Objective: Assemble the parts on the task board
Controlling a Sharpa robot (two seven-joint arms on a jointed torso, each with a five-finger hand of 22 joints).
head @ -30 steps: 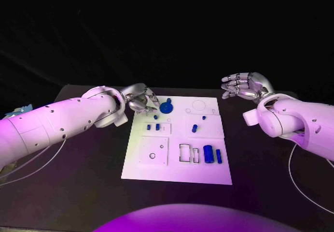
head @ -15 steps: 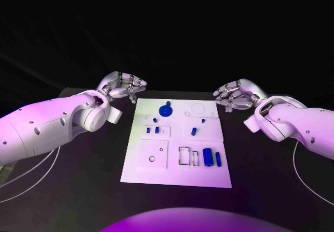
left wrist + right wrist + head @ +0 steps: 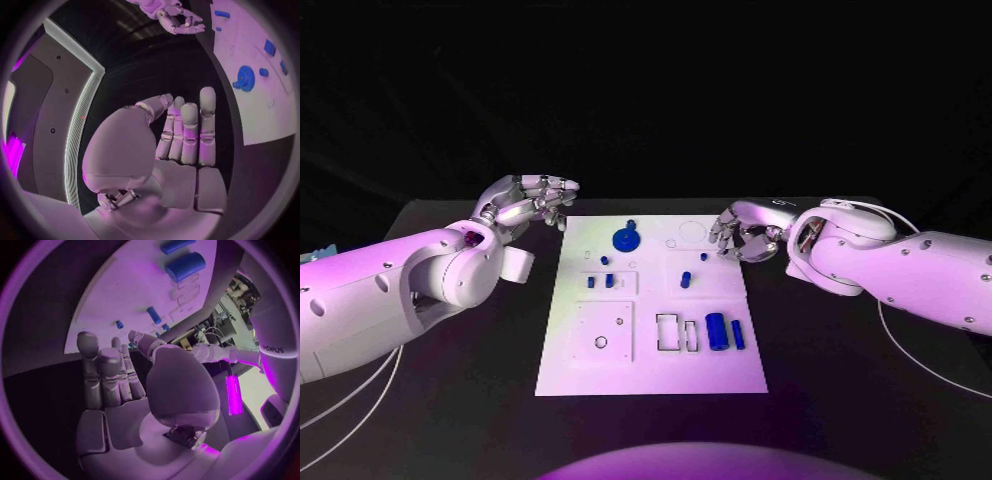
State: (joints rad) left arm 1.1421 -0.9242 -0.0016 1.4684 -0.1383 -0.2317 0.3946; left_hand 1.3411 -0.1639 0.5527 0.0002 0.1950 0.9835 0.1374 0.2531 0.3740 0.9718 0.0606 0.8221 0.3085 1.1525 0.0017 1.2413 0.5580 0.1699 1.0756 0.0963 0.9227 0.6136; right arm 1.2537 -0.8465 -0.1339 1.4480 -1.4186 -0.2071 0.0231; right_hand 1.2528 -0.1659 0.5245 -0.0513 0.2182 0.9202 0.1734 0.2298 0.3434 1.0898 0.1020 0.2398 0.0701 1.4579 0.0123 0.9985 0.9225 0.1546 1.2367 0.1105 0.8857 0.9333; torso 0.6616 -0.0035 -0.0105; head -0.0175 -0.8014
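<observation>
Task board (image 3: 653, 375) lies flat in the middle of the black tabletop (image 3: 459, 400), long side running from 12 to 6 o'clock, so both arms can reach it; a blue round disc part (image 3: 627, 240) sits near its 12 o'clock end, small blue pegs (image 3: 685, 279) mid-board, and two blue cylinders (image 3: 715, 331) lie by rectangular slots toward 4 o'clock (probably staged beside their seats). Left robot hand (image 3: 531, 202) hovers off the board's 10 o'clock corner, fingers loosely apart, holding nothing; right robot hand (image 3: 741, 232) hangs at the 2 o'clock edge, fingers curled in, empty, seemingly poised to reach for a part.
</observation>
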